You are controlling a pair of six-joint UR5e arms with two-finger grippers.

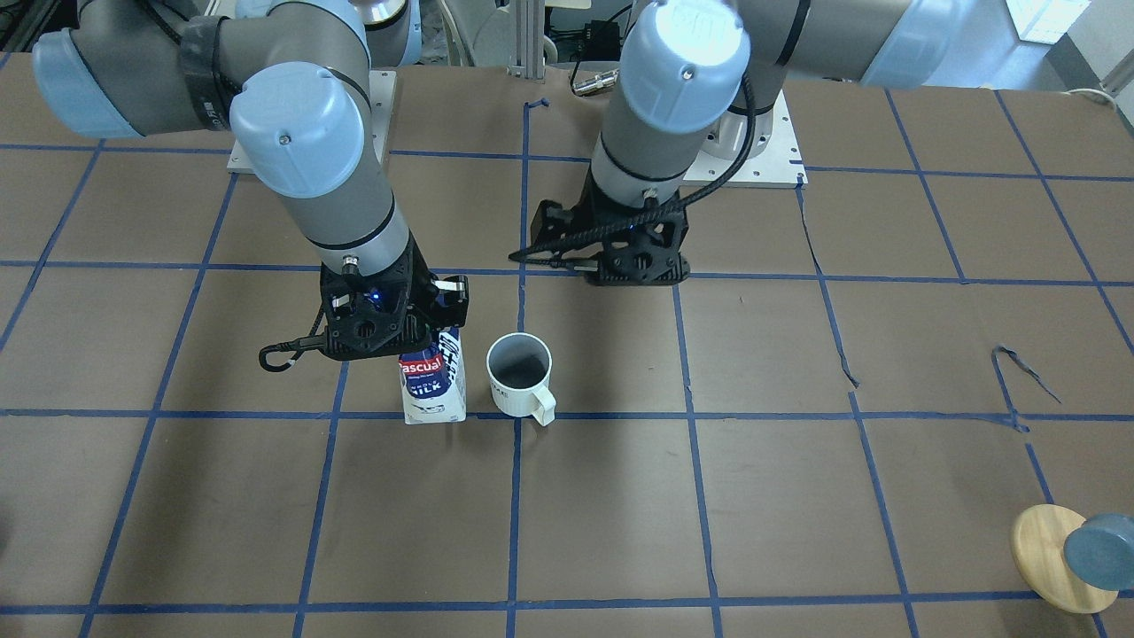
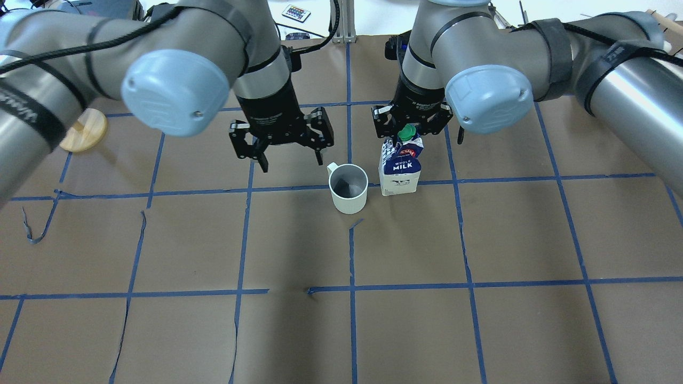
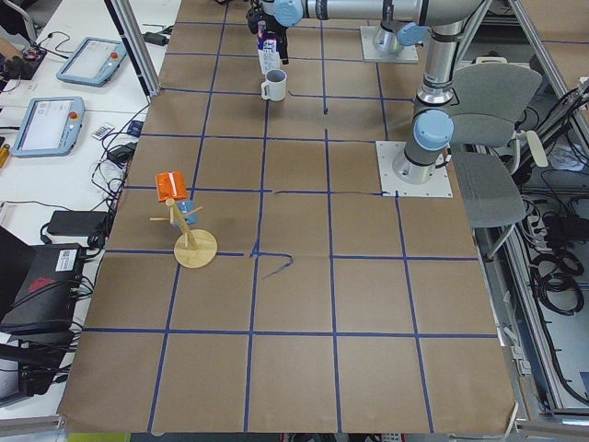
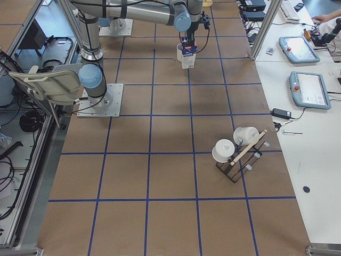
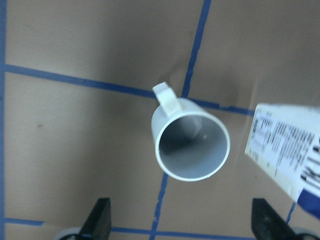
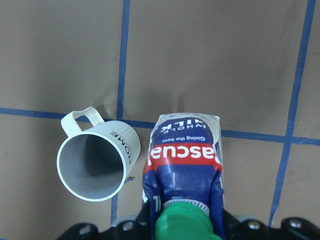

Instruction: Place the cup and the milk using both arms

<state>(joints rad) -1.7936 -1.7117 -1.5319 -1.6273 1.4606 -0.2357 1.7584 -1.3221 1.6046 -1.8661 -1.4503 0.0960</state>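
Observation:
The white cup (image 2: 349,189) stands upright on the brown table, handle away from the robot, dark inside; it also shows in the front view (image 1: 518,377). The milk carton (image 2: 399,170) stands right beside it, a small gap between them, green cap on top. My right gripper (image 2: 408,140) is shut on the carton's top; in the right wrist view the fingers (image 6: 223,221) flank the cap and the milk (image 6: 182,160). My left gripper (image 2: 292,162) is open and empty, raised above the table, back and left of the cup. The left wrist view shows the cup (image 5: 190,145) ahead of its spread fingertips (image 5: 98,222).
A round wooden stand (image 2: 82,130) sits far left near my left arm; in the left side view it (image 3: 195,244) carries an orange and a blue cup. A mug rack (image 4: 237,152) stands far right. Blue tape lines cross the table paper, torn in places.

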